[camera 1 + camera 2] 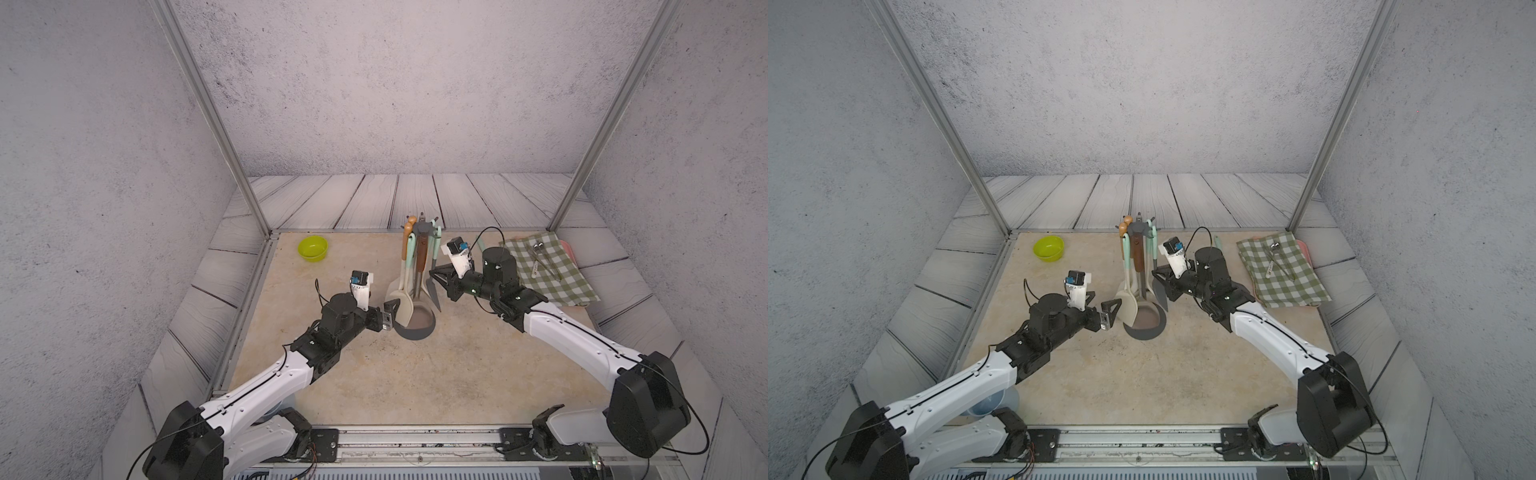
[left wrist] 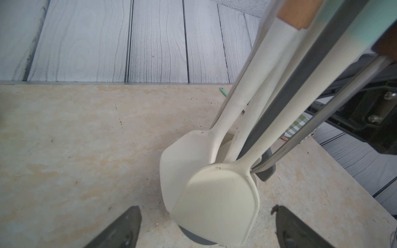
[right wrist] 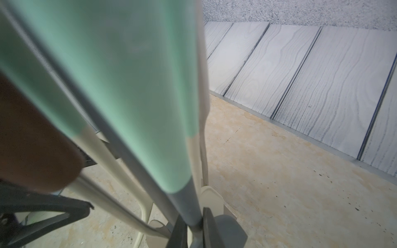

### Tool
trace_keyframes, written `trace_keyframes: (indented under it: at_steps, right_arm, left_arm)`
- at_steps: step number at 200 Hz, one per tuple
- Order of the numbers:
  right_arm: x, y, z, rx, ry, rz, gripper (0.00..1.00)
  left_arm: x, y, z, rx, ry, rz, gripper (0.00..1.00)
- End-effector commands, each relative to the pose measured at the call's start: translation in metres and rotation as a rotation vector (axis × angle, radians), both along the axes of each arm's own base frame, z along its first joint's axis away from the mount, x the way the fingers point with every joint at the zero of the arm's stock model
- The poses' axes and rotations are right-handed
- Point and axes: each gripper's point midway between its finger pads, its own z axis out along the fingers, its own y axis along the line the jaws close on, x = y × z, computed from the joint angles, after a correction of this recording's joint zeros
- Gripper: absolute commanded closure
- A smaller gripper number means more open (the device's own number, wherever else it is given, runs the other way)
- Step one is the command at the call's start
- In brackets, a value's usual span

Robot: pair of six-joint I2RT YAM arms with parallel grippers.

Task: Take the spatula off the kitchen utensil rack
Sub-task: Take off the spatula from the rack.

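Spatula (image 1: 433,291), mint handle and grey blade, hung on rack (image 1: 424,227) mid-tabletop, nearer the far edge. Right claw (image 3: 194,225) was clamped on its thin grey neck; left claw (image 1: 390,314) was wide and empty. Probably light and stiff; smooth neck could slip.

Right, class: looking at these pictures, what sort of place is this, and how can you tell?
Probably a robot test booth dressed as a kitchen: two robot arms reach in between metal frame posts, with a utensil rack and checked cloth on the tabletop.
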Motion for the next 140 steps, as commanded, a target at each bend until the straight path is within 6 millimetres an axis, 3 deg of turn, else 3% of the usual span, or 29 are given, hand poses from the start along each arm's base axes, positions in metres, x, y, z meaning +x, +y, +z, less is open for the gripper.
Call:
trace_keyframes:
  at_steps: [1, 49, 140]
  right_arm:
    - [-0.005, -0.01, 0.022, 0.017, -0.052, -0.034, 0.91]
    - [-0.009, -0.025, 0.026, -0.018, -0.058, -0.104, 1.0]
    - [0.001, -0.056, 0.034, -0.073, -0.028, -0.315, 1.0]
  left_arm:
    - [-0.001, 0.001, 0.008, -0.019, -0.032, -0.006, 0.01]
    - [-0.001, 0.001, 0.009, -0.02, -0.036, -0.01, 0.01]
    - [-0.006, -0.001, 0.012, -0.022, -0.051, -0.03, 0.01]
